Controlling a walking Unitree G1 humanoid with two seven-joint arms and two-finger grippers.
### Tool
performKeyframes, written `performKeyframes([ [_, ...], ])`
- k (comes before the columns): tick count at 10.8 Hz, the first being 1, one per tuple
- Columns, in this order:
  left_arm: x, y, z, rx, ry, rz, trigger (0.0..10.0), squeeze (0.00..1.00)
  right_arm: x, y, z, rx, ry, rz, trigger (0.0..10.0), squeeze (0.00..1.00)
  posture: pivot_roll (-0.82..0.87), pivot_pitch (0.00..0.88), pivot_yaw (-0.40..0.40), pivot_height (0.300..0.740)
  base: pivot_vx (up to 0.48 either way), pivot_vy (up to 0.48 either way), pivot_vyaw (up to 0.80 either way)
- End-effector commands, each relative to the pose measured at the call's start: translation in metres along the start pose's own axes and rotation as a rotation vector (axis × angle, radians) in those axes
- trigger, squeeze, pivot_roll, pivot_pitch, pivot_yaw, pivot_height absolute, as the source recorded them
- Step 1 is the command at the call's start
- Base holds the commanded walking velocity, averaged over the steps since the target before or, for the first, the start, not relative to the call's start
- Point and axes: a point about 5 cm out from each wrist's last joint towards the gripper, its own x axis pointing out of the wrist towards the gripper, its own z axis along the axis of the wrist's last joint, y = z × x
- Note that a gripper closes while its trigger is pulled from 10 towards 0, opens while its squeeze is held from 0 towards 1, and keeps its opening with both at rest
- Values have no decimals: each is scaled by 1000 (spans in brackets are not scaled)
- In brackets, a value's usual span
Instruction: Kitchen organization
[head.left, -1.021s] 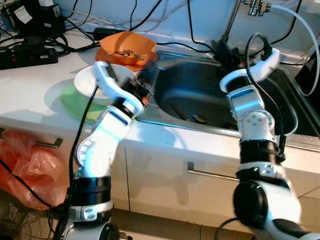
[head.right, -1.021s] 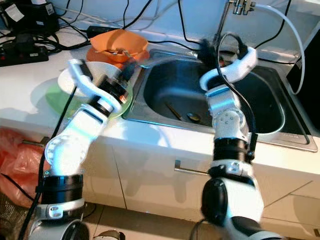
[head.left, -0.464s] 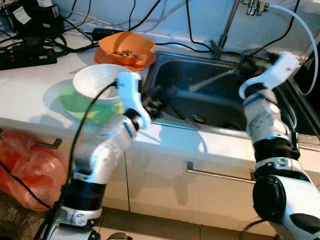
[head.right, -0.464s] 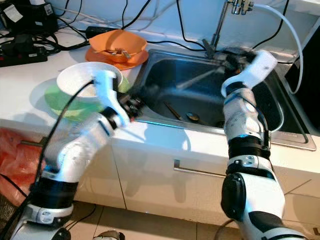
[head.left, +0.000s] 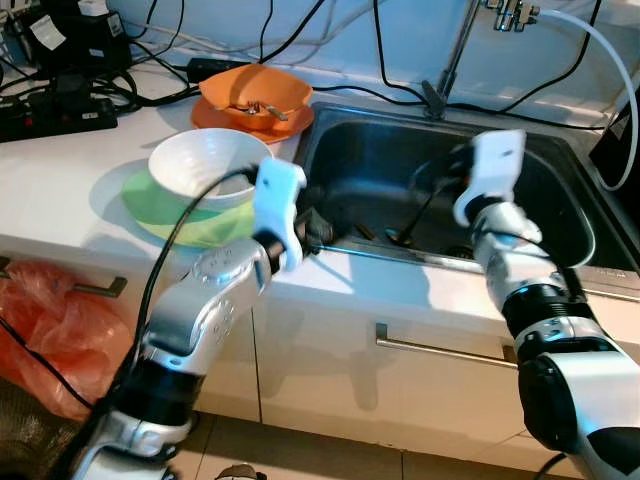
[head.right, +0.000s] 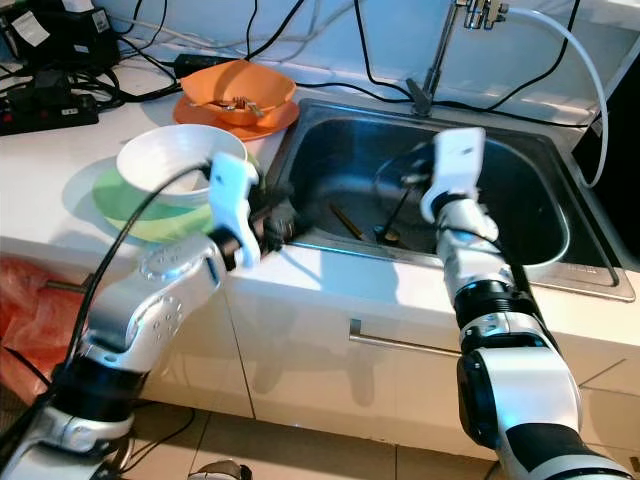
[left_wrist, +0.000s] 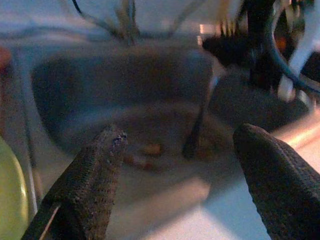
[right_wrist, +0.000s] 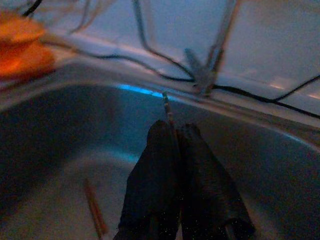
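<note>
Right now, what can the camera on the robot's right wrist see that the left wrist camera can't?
The right wrist view alone: the orange bowl. The left wrist view alone: the left end effector, fingers wide apart, a green plate edge, and the robot's right arm across the basin. Both show the right end effector, fingers pressed shut on a thin metal utensil, a brown stick on the sink floor, the dark sink and cables along the back wall.
</note>
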Motion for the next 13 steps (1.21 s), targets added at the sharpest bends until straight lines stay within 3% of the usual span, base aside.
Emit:
performKeyframes([
  [1, 0, -6, -4, 23, 35, -34, 10000, 1000, 2, 1, 3, -24, -4, 33, 0, 0, 149, 30, -39, 740, 0, 0, 0],
  [4, -4, -2, -7, 55, 77, -44, 10000, 1000, 3, 16, -1, -70, 18, 129, 0, 0, 160, 30, -33, 740, 0, 0, 0],
  [5, -5, 0, -7, 68, 84, -36, 10000, 1000, 4, 23, -3, -65, 38, 174, 4667, 0, 165, 31, -32, 740, 0, 0, 0],
  [6, -6, 0, -7, 77, 89, -33, 10000, 1000, 4, 29, -5, -59, 54, 218, 10000, 0, 165, 31, -32, 740, 0, 0, 0],
  [7, -6, 1, -7, 82, 91, -33, 10000, 600, 4, 33, -7, -46, 62, 237, 10000, 1000, 165, 33, -36, 740, 0, 0, 0],
  [8, -6, 1, -7, 87, 90, -34, 10000, 310, 3, 36, -8, -35, 65, 253, 10000, 1000, 165, 33, -36, 740, 0, 0, 0],
  [10, -7, 2, -7, 84, 92, -6, 10000, 349, 3, 36, -8, -51, 59, 243, 10000, 1000, 163, 38, -38, 740, 0, 0, 0],
  [13, -7, 6, -2, 86, 70, 27, 10000, 275, 4, 38, -5, -47, 45, 253, 10000, 1000, 160, 36, -38, 740, 0, 0, 0],
])
